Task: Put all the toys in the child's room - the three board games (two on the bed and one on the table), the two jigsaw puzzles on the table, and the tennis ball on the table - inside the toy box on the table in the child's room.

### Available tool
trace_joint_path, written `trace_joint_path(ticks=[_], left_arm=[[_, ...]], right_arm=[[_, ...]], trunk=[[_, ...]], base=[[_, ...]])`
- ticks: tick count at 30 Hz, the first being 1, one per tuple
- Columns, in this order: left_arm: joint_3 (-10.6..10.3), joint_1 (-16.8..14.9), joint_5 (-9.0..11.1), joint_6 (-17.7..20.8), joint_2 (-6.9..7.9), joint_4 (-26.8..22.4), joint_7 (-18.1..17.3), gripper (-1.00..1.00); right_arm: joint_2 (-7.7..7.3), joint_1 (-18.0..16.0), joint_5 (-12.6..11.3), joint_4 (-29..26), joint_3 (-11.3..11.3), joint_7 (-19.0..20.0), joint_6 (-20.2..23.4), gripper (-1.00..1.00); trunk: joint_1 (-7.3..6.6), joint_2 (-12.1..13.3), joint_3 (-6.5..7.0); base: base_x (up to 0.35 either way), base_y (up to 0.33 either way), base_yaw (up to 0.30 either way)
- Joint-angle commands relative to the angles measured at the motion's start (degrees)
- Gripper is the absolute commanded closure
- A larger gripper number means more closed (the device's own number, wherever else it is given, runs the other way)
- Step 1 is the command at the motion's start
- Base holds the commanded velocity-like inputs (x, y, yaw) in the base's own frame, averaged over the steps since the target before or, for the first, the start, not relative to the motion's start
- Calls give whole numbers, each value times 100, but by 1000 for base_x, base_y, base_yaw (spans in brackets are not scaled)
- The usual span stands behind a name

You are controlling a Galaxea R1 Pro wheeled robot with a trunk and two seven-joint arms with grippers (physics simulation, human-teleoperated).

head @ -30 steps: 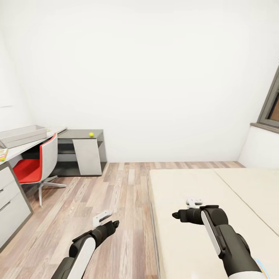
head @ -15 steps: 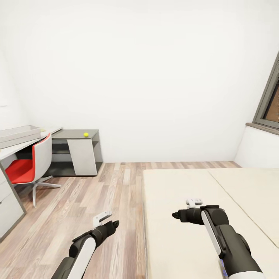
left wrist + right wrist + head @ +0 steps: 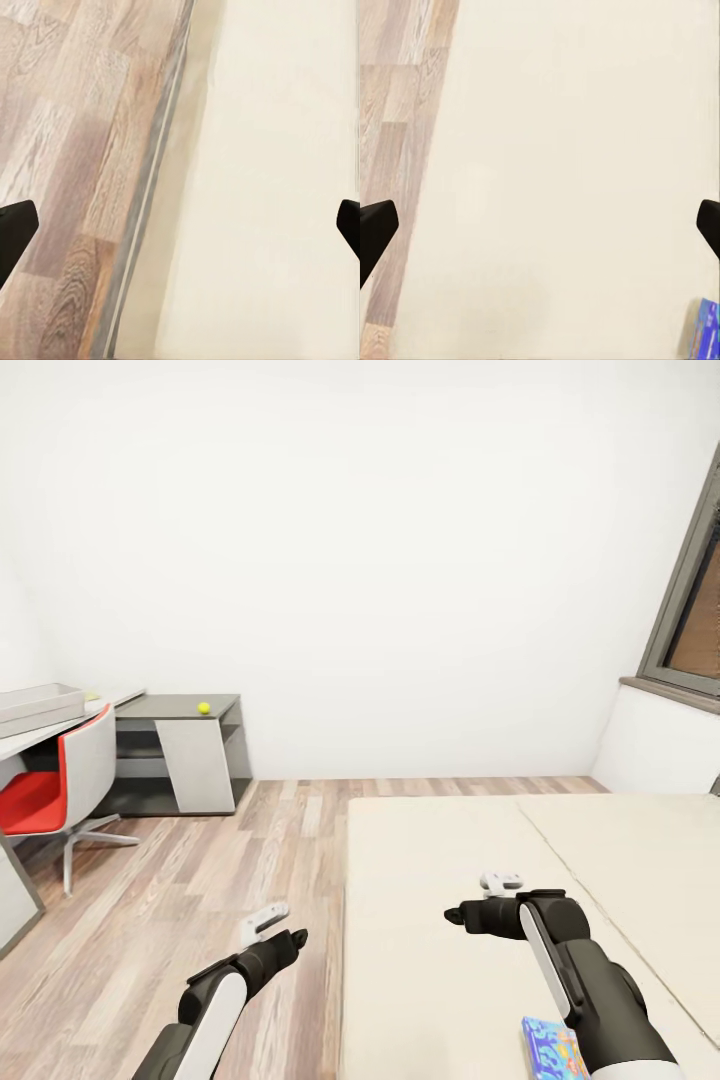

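The step in hand looks like the approach to the bed (image 3: 450, 880) to fetch a board game; nothing is held yet. In the head view the left gripper (image 3: 268, 923) hangs at lower left over the wood floor (image 3: 200, 880) by the bed's edge, and the right gripper (image 3: 478, 900) at lower centre over the beige mattress. Both wrist views show dark fingertips at the far side edges with bare surface between, so both pairs of jaws stand wide open and empty.

A blue board game (image 3: 552, 1048) lies on the mattress at the bottom right of the head view, partly hidden by the right arm; its corner also shows in the right wrist view (image 3: 703, 330). At far left the toy box (image 3: 40, 705) sits on the counter (image 3: 30, 735), and a tennis ball (image 3: 203, 708) rests on the lower dark desk (image 3: 180, 710), near a red chair (image 3: 50, 785).

Next, judging from this, the right arm must draw back and down to the blue box, which lies close to the robot's body.
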Motion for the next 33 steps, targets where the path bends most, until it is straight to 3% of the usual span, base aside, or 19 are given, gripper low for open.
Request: trace_joint_path(ticks=[1,33], left_arm=[[-4,-4,61,11,0,-9,57,-100],[0,-4,61,11,-2,-8,57,-100]], right_arm=[[-1,-4,-6,-3,-3,10,23,-100],[-2,-4,-5,6,-2,19,11,-100]], trunk=[[0,-4,-7],[0,-4,-7]], base=[[0,-271,0],[0,-273,0]])
